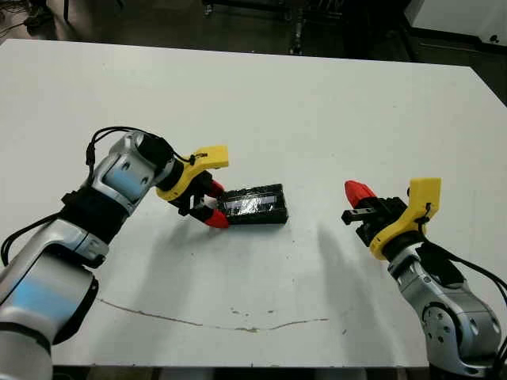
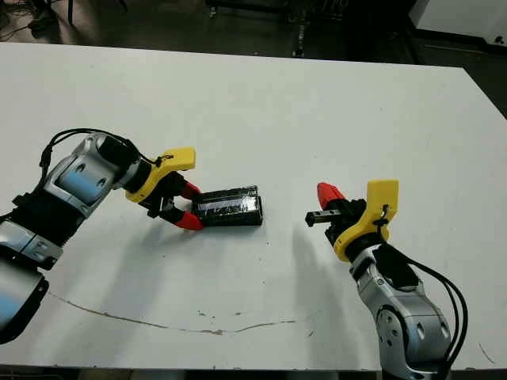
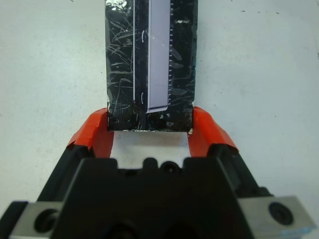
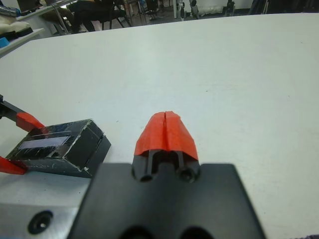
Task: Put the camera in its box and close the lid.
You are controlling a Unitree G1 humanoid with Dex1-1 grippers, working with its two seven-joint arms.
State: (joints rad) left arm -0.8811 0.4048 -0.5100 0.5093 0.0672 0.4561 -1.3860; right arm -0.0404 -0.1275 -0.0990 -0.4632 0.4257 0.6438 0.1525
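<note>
The lid (image 1: 252, 202), black and crinkly with a pale central strip, lies flat on top of the box (image 4: 87, 152), whose black side walls show beneath it. Together they form one closed block at the table's middle. My left gripper (image 1: 215, 204) straddles the block's left end, and in the left wrist view its red fingertips (image 3: 97, 130) press against both sides of the lid (image 3: 149, 59). My right gripper (image 1: 358, 190) hovers to the right, well apart from the block, shut with nothing between its fingers. The camera is hidden from every view.
The white table (image 1: 333, 111) stretches bare around the block. A thin brownish scuff line (image 1: 214, 323) runs near the front edge. Chairs and a seated person (image 4: 94, 12) show beyond the far edge.
</note>
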